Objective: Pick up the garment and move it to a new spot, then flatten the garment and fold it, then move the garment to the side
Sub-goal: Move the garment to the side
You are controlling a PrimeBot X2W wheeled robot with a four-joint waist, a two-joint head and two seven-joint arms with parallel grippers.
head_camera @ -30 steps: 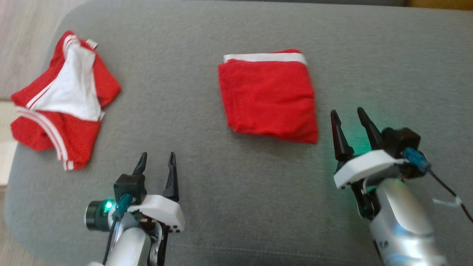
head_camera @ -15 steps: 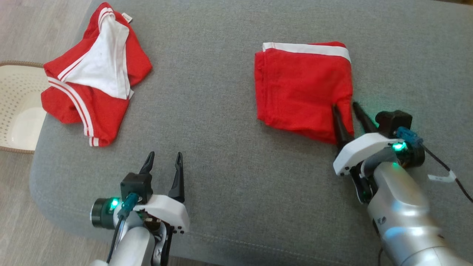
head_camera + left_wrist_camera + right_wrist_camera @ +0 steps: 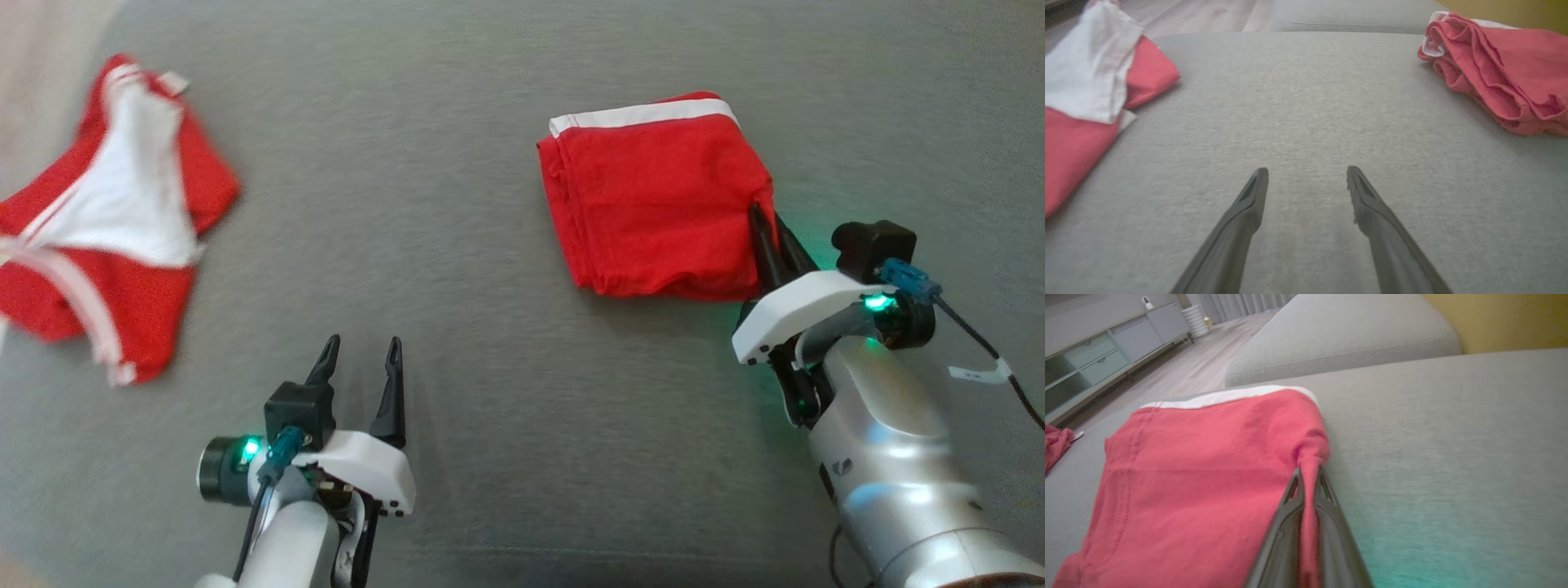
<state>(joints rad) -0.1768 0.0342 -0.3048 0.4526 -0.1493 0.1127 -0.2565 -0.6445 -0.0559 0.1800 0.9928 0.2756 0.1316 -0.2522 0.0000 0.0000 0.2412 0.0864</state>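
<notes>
The garment, red with a white band along its far edge, lies folded in a rough square on the grey cushion, right of centre. My right gripper is shut on its near right corner, and red cloth is pinched between the fingers in the right wrist view. There the garment spreads to the left of the fingers. My left gripper hovers open and empty over bare cushion at the lower left, its fingers spread apart. The garment's layered edge shows at the upper right of the left wrist view.
A second red garment, crumpled with white inside and striped trim, lies at the cushion's left end. Another grey cushion lies beyond, with wooden floor and a pale cabinet further off.
My right gripper moved onto the folded garment's near right corner and shut on it, bunching the cloth. The head camera shifted. The left gripper stayed open.
</notes>
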